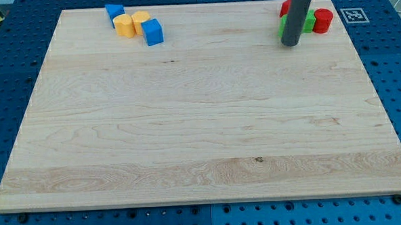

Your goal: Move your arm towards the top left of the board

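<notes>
My tip (290, 43) rests on the wooden board (201, 126) near the view's top right, at the end of the dark rod. It stands right in front of a green block (308, 22) and a second green piece at the rod's left edge, partly hiding them. A red cylinder (323, 19) sits to their right, and another red block (285, 6) shows behind the rod. At the view's top left lie a blue block (115, 12), two yellow blocks (123, 25) (141, 21) and a blue block (153, 32), far from my tip.
The board lies on a blue perforated table (9, 80). A black-and-white marker tag (353, 15) sits just off the board's top right corner.
</notes>
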Controlling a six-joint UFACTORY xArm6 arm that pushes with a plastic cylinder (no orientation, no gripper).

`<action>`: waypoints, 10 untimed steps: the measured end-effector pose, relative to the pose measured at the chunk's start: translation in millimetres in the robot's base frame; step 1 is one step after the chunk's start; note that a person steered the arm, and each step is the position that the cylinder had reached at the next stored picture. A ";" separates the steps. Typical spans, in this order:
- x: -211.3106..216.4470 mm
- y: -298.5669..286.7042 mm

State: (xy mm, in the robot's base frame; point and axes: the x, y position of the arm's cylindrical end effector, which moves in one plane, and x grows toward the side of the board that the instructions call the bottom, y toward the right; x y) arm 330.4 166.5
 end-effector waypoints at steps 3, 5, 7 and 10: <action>66.8 -95.5; 79.5 -198.3; 55.3 -329.9; -83.6 -471.4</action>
State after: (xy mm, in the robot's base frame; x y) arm 246.8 -304.8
